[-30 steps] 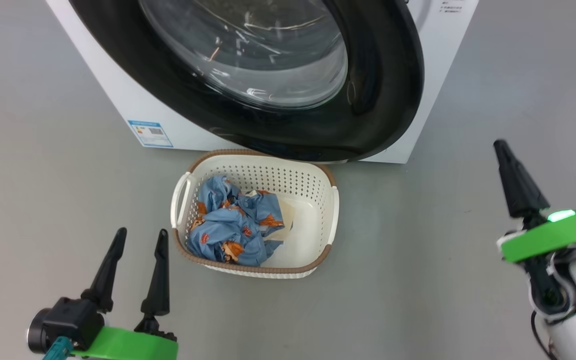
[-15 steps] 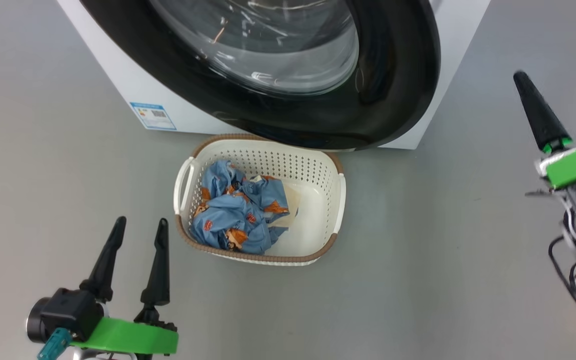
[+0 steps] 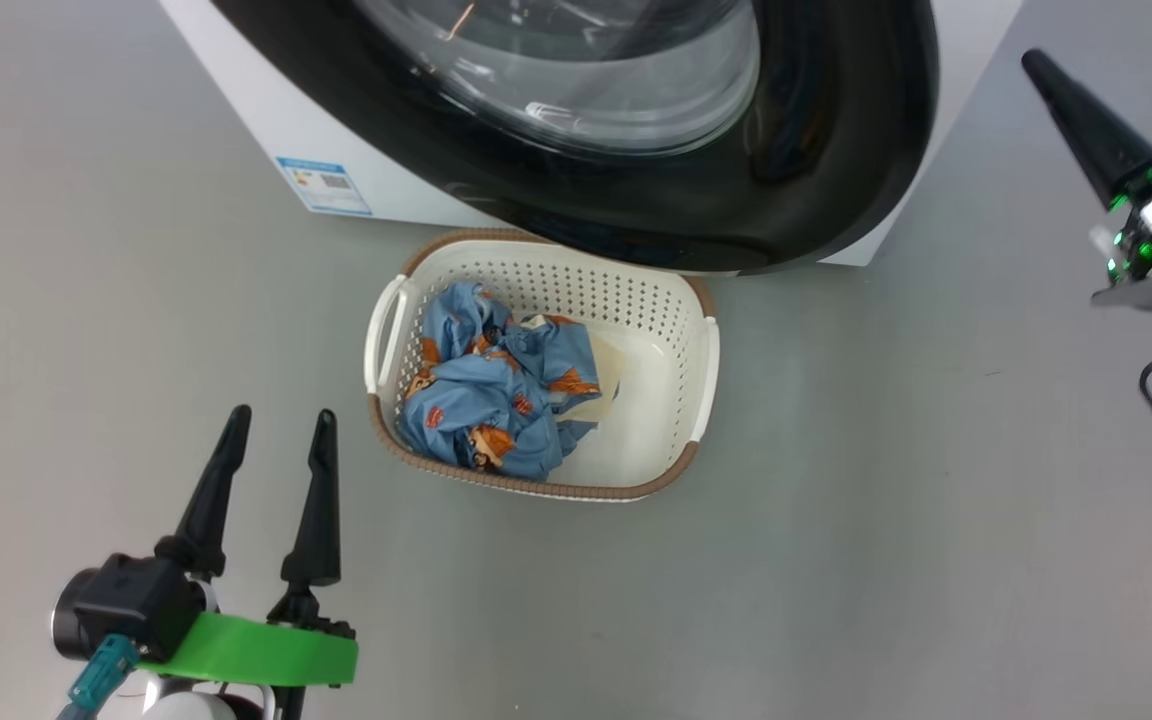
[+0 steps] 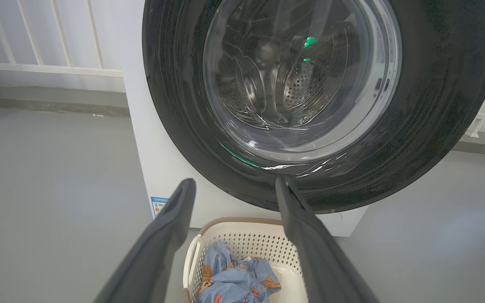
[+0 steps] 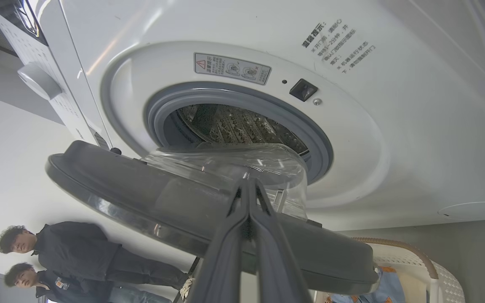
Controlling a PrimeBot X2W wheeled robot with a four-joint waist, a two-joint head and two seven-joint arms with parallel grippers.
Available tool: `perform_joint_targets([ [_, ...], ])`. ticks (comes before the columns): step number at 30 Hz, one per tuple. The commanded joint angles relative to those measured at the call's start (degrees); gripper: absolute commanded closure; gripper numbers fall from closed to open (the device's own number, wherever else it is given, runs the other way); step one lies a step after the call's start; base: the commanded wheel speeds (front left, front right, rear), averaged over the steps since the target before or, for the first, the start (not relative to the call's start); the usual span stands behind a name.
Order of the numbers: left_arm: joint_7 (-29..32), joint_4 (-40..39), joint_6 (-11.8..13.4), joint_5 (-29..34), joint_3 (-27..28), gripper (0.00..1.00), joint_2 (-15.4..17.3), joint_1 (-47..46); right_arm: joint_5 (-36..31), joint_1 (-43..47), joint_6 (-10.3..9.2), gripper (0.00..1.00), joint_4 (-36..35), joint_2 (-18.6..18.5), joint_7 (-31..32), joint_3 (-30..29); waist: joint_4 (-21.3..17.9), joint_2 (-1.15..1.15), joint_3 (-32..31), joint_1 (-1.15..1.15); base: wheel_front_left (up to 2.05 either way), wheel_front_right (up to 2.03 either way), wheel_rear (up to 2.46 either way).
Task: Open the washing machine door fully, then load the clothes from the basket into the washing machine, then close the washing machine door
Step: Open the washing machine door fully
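The washing machine door (image 3: 836, 150) is hanging partway open, swung off the grey gasket (image 5: 318, 143), with the steel drum (image 5: 234, 122) showing behind it. From the head camera, the basket (image 3: 706, 350) is sitting on the floor (image 3: 886, 550) mid-frame, right in front of the washing machine (image 3: 266, 130). The door's black rim is overlapping its 12 o'clock edge. The clothes (image 3: 496, 400) are lying bunched in the basket's 9 o'clock half.

The left hand (image 3: 282, 412) is hovering at 7 o'clock from the basket, fingers spread and holding nothing. The right hand (image 3: 1033, 58) is sitting at 2 o'clock, fingers pressed together and empty. In its wrist camera its tips are lining up with the door's glass bowl, but I can't tell if they're touching.

Labels:
- A blue energy sticker (image 3: 324, 186) is showing at 11 o'clock from the basket, print too small to read.
- Above the opening there's a warning sticker (image 5: 232, 68) with a red triangle.
- There's also a block of Chinese text (image 5: 338, 44) that I'm not managing to read.

Two people (image 5: 78, 252) are standing at 8 o'clock in the right wrist camera.
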Motion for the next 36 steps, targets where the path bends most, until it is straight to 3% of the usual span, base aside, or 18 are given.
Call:
perform_joint_targets([
  [1,-0.5,-1.5,-0.2,-0.6,1.5,0.0,1.0,-1.3,1.0,-1.2,0.09,1.0,-0.6,-0.4,1.0,0.0,0.6,0.0,0.5,0.0,0.0,0.0,0.0],
  [18,-0.5,-1.5,0.3,-1.6,0.5,0.0,1.0,-2.3,2.5,-8.2,0.09,1.0,6.9,1.5,9.4,-0.7,3.0,0.0,2.5,0.0,0.0,0.0,0.0],
  [36,-0.5,-1.3,0.7,-2.2,0.2,0.0,1.0,-1.9,1.5,-9.0,0.09,1.0,8.4,3.2,14.4,-0.9,4.0,0.0,2.0,0.0,0.0,0.0,0.0],
])
